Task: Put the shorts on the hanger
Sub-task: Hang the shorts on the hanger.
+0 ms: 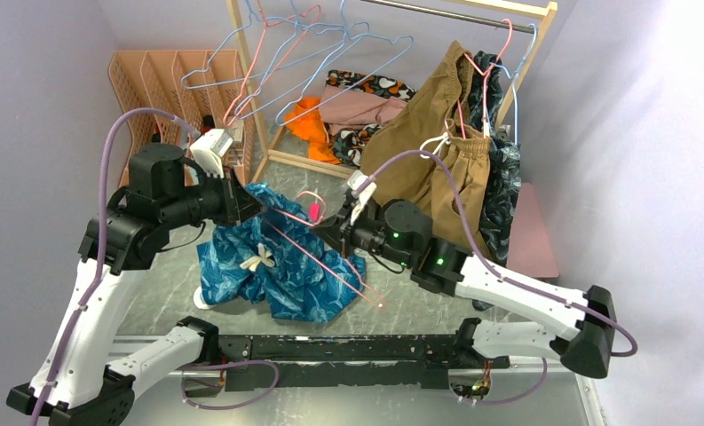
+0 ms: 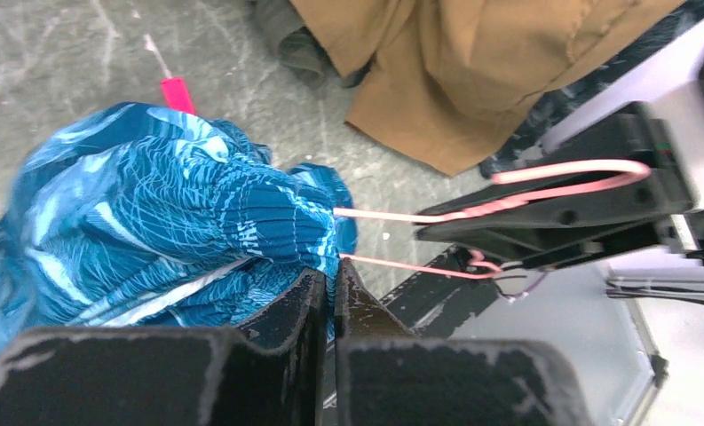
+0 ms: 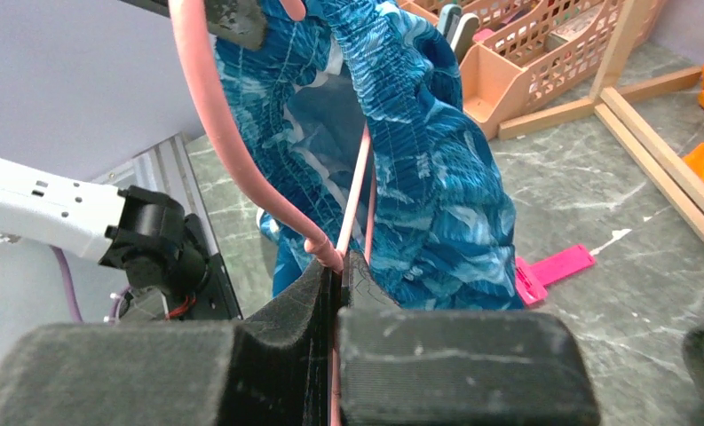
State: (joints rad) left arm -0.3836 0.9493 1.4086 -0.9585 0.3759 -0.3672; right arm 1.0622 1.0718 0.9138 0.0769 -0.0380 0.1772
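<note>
Black-fingered, the left gripper is clamped tight on the waistband of the shorts, holding it up while the legs lie heaped on the grey table. Pink wire of the hanger runs into the bunched waistband, and the right gripper pinches that wire where its strands meet.

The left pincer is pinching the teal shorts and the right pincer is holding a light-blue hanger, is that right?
Not quite: the right pincer holds a pink hanger, not a light-blue one, as the right wrist view shows. The left pincer is indeed pinching the teal shorts.
</note>
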